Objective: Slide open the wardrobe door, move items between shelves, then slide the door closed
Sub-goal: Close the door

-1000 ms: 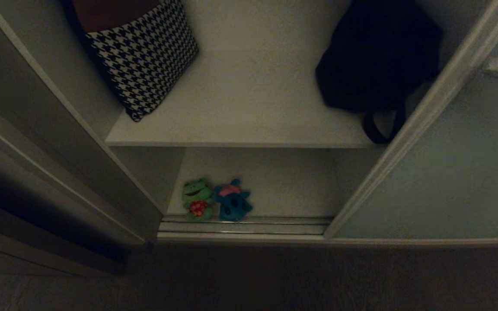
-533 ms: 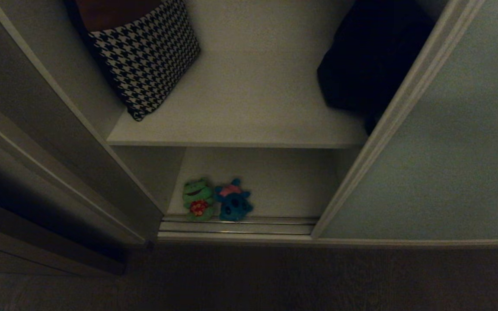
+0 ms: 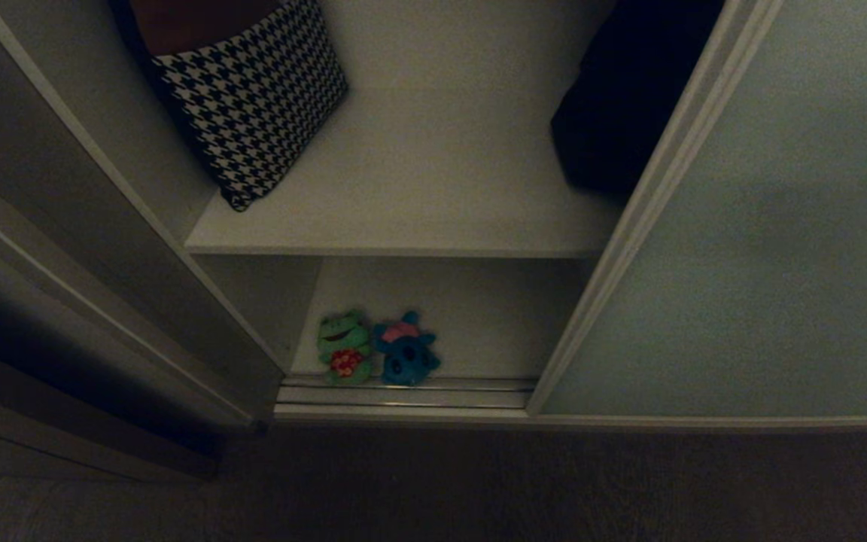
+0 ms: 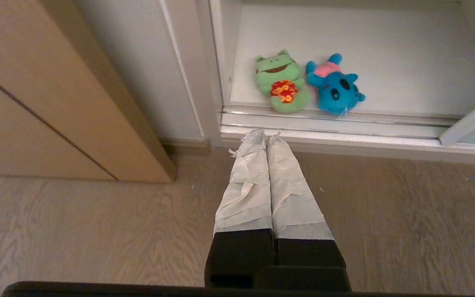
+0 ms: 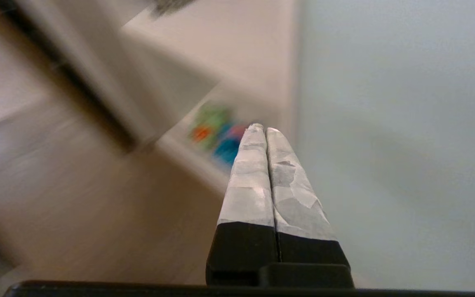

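Wardrobe half open, two plush toys on the bottom shelf

The sliding door (image 3: 742, 248) covers the wardrobe's right side, hiding part of a black bag (image 3: 614, 113). The green frog (image 3: 343, 348) and the blue toy (image 3: 406, 354) lie side by side, touching, at the bottom shelf's (image 3: 494, 316) front by the track; the upper shelf (image 3: 418, 181) holds a houndstooth cushion (image 3: 253, 98). Left hand (image 4: 262, 138) clenched, empty, above the floor (image 4: 97, 231); right hand (image 5: 261, 130) clenched, empty, beside the door. No writing is readable.

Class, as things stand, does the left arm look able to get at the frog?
Probably yes: the frog lies at the bottom shelf's open front edge, with bare floor between it and the shut left gripper.
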`<state>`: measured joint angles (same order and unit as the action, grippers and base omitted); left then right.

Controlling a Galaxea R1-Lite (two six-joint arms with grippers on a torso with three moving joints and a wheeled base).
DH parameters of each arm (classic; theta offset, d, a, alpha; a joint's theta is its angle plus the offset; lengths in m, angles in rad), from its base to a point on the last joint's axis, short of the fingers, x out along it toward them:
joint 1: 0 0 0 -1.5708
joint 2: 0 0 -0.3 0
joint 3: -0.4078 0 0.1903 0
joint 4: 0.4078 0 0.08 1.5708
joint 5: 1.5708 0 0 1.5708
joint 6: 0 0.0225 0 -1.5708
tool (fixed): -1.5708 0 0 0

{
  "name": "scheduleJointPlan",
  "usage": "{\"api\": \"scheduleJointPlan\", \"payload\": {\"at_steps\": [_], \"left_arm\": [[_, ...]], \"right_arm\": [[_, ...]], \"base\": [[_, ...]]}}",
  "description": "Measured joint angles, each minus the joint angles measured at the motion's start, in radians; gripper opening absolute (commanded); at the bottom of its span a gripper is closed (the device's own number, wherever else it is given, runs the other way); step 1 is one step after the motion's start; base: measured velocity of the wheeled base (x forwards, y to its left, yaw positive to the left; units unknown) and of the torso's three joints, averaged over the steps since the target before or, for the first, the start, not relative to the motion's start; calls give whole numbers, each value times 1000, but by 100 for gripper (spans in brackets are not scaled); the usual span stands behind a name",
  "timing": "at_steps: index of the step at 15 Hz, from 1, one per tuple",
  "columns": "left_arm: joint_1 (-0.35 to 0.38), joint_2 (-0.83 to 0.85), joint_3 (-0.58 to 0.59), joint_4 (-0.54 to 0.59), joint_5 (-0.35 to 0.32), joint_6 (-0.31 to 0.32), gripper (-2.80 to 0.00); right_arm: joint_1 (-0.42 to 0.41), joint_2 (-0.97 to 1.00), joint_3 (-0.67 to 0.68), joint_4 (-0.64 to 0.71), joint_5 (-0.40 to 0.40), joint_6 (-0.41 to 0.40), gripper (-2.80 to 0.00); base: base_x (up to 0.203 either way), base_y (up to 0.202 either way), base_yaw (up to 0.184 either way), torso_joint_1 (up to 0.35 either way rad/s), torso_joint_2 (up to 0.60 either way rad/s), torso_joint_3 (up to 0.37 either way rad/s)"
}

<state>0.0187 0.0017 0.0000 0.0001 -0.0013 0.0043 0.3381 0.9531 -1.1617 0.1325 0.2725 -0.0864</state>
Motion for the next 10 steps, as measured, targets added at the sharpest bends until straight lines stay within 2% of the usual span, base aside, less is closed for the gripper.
{"api": "scheduleJointPlan", "payload": {"at_steps": [5,10], "left_arm": [[0,0,0,0,0,0,-280],[0,0,0,0,0,1,-280]], "right_arm": [[-11,105,-4,-263,-77,-26,-280],[48,199,-25,-306,-157,-57,-280]], "base": [[0,0,0,0,0,0],[0,0,0,0,0,0]]}}
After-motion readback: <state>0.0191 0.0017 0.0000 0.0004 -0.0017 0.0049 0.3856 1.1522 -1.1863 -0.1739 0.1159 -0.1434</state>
